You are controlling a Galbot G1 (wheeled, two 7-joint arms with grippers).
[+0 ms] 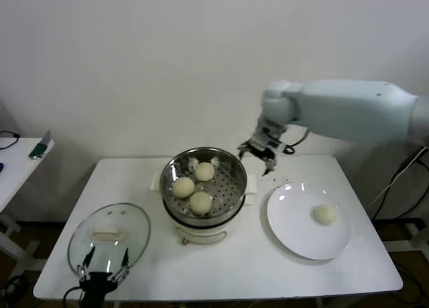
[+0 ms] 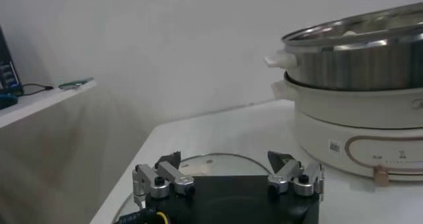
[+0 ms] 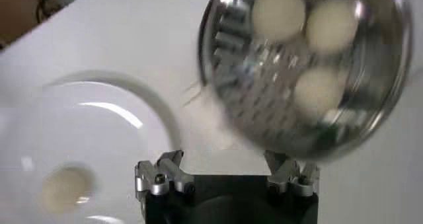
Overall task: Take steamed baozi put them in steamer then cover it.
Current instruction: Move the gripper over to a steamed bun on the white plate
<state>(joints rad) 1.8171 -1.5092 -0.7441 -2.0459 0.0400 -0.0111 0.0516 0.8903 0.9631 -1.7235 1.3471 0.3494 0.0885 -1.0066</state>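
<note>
Three cream-white baozi (image 1: pixel 200 202) (image 3: pixel 278 11) lie on the perforated tray inside the shiny steamer (image 1: pixel 233 166) (image 3: pixel 223 43) (image 2: pixel 357 60) at the table's middle. One more baozi (image 1: pixel 326 214) (image 3: pixel 62 187) rests on the white plate (image 1: pixel 291 221) (image 3: pixel 86 129) to the right. My right gripper (image 1: pixel 258 159) (image 3: pixel 226 160) hangs open and empty in the air, just behind the steamer's right rim. The glass cover (image 1: pixel 131 234) (image 2: pixel 211 163) with its cream handle (image 1: pixel 108 235) lies flat at the front left. My left gripper (image 1: pixel 104 263) (image 2: pixel 226 159) waits open at the cover's near edge.
The white table (image 1: pixel 234 268) ends just in front of my left gripper. A side table (image 1: pixel 17 157) (image 2: pixel 39 96) with small items stands off to the left. A white wall closes the back.
</note>
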